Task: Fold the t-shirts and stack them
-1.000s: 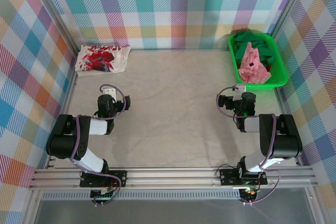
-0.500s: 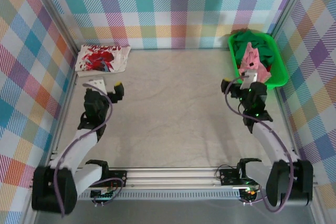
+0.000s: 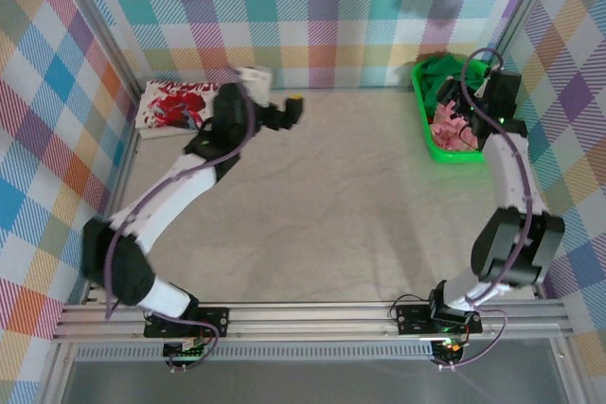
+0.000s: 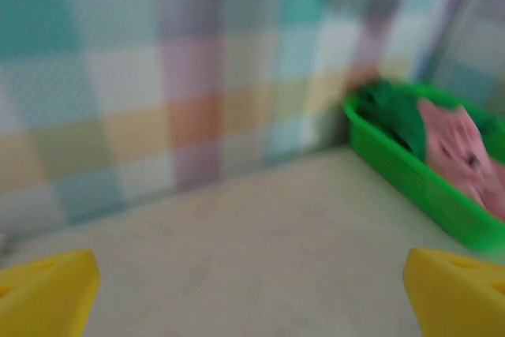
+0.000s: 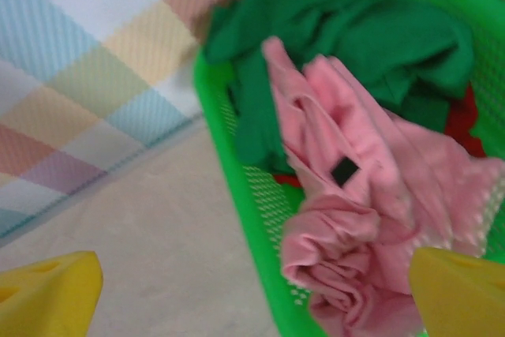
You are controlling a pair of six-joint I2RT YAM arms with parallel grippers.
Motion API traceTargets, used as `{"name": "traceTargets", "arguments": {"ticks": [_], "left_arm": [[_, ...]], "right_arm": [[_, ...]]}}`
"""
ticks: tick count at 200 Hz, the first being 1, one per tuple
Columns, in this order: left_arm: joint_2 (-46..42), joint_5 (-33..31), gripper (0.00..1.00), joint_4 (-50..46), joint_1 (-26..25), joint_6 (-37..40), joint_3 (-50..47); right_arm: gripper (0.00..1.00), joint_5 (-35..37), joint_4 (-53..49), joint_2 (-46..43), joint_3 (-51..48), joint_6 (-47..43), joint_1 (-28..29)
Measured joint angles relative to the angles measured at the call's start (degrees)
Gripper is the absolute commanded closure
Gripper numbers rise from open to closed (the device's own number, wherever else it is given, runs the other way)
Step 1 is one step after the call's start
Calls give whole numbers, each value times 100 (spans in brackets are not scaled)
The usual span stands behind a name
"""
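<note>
The right hand (image 5: 252, 297) hangs over the tray (image 5: 229, 187) at the far right corner, fingers spread wide and holding nothing. The pink shirt (image 5: 355, 211) is bunched on top of the pile just below it. A green shirt (image 5: 371, 37) lies behind and under the pink one, and a sliver of a red shirt (image 5: 465, 116) shows at the tray's right side.

The step looks like picking out the pink shirt. It is best to come down on the high, rolled fold near the tray's front and close on pink cloth alone. The fingertips should stay off the mesh wall and the green cloth. A straight lift should clear the rim before the shirt is carried to the open middle of the surface (image 3: 322, 205).

The left hand (image 3: 289, 109) hovers near the far wall, also wide and empty. It faces across toward the tray and is well placed to take a second corner once the shirt is laid out.

The printed shirt (image 3: 182, 106) lies flat in the far left corner, well apart from the tray, and would serve as the stack's base.

The surface is pale beige with faint creases. Pastel checked walls (image 3: 312, 16) close it in on three sides, and a metal rail (image 3: 312, 314) runs along the near edge.
</note>
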Motion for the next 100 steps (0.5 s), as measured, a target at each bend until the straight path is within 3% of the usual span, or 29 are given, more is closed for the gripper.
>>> {"name": "traceTargets", "arguments": {"ticks": [25,51,94,100], "left_arm": [[984,243,5,-452,-446,-31,411],[1429,463,5,-605,-616,-190,472],[1502,544,5,-490,-595,-485,358],[1502,544,5,-476,-595,-503,308]], "right_arm": [[6,-26,-605,925,713,11,-212],[8,-149,-997,1738,1335,-48,-282],[26,-444,-1427,2986,2363,-225,-245],[33,-479,-1478,3200,2608,-264,-227]]}}
